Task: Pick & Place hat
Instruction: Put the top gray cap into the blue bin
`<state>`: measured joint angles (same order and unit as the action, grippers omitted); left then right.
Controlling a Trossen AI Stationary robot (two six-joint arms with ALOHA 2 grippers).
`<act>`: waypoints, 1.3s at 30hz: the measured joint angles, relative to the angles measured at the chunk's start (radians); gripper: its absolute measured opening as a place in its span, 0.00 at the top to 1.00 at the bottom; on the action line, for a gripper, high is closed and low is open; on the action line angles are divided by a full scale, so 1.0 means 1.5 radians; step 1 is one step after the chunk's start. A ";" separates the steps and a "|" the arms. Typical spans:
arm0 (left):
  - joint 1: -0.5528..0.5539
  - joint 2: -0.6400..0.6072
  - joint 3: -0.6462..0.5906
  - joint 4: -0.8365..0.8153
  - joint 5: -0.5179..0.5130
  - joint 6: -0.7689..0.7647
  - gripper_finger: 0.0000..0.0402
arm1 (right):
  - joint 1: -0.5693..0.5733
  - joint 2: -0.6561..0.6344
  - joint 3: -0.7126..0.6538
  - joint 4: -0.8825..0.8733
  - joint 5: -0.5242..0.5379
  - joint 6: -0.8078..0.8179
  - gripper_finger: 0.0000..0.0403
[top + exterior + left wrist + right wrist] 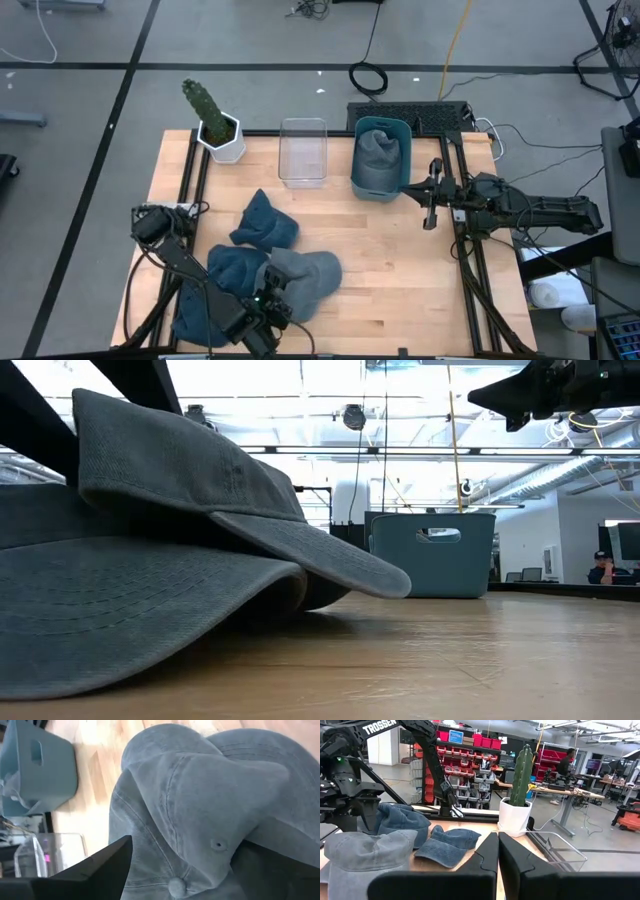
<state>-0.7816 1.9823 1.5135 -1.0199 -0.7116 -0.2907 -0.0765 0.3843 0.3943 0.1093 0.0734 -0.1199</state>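
Grey cloth is filling the space by the left gripper point(272, 312): the grey hat point(200, 820) is sitting right betw. its two dark fingers point(100, 870), w/ the cap's top button just beside one of them. The fingers are standing wide apart around the hat's crown and are not squeezing it yet, so nothing is being held. A dark blue hat point(232, 270) is lying under the grey one, touching it, just behind the fingers. Another blue hat point(265, 225) is lying a bit past the fingertips, toward the middle of the wooden table point(400, 270).

The right gripper point(430, 205) is hanging up in the air over the table's right side, its fingers point(485, 860) pressed together w/ nothing betw. them. Just beside those fingers the teal bin point(381, 158) is sitting w/ one more grey hat point(378, 150) already lying inside it. Farther from them, next to the bin, a clear box point(303, 152) is standing, & beyond that a cactus point(205, 105) in a white pot point(222, 140).

In the low view the grey hat's brim is sticking out over another grey brim, w/ the bin far behind.
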 joint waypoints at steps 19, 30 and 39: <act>0.053 0.000 0.000 -0.001 0.106 -0.027 0.19 | 0.000 0.000 0.000 0.012 0.000 -0.016 1.00; 0.062 0.000 0.000 -0.006 0.158 0.049 0.28 | 0.000 0.000 0.000 0.012 0.000 -0.016 1.00; 0.061 0.000 -0.001 -0.018 0.109 0.101 0.62 | 0.000 0.005 0.000 0.013 0.000 -0.015 1.00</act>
<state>-0.6903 1.9820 1.5127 -1.0462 -0.5485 -0.1387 -0.0765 0.3920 0.3943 0.1284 0.0731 -0.1431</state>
